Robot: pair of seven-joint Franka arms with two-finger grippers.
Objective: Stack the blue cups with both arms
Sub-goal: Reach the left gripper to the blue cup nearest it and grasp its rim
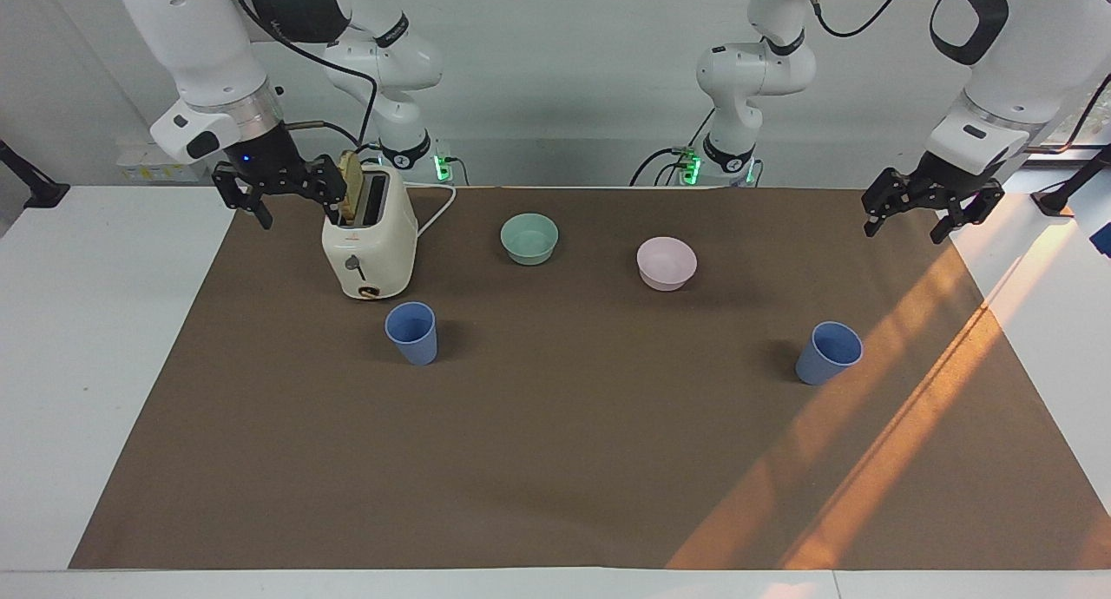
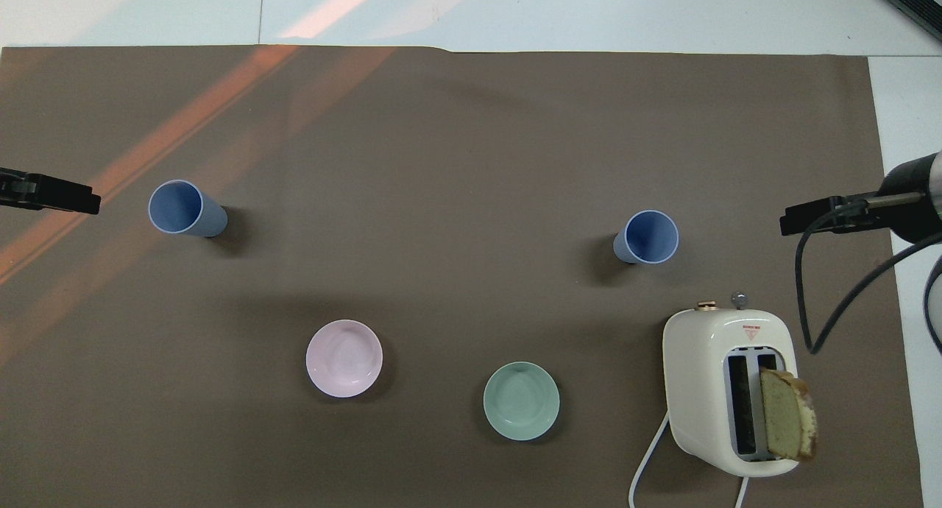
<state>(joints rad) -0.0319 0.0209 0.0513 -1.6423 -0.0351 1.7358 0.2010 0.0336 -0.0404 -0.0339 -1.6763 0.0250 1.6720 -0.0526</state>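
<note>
So in the facing view, the right end effector (image 1: pixel 283 201) hung at the upper left of the frame, fingers spread and holding nothing, right next to the cream toaster (image 1: pixel 369 245) with its slice of bread (image 1: pixel 351 193) poking out the top. The left end effector (image 1: pixel 923 210) sat up at the upper right over the edge of the brown mat (image 1: pixel 564 460), also spread wide and empty. One blue cup (image 1: pixel 412 332) stood upright left of center, just below the toaster, and the other blue cup (image 1: pixel 829 352) stood well apart from it toward the right of the frame. The mint-green bowl (image 1: pixel 529 238) and pink bowl (image 1: pixel 667 263) sat between them, higher up. In the overhead view everything flipped: the left-hand cup (image 2: pixel 184 208) was mid-left, the right-hand cup (image 2: pixel 647 237) was right of center, just above the toaster (image 2: pixel 728 390). Only the tip of the left end effector (image 2: pixel 51 197) showed at the left edge, and the right one (image 2: pixel 831 217) poked in from the right edge over the surface (image 2: pixel 909 88).
</note>
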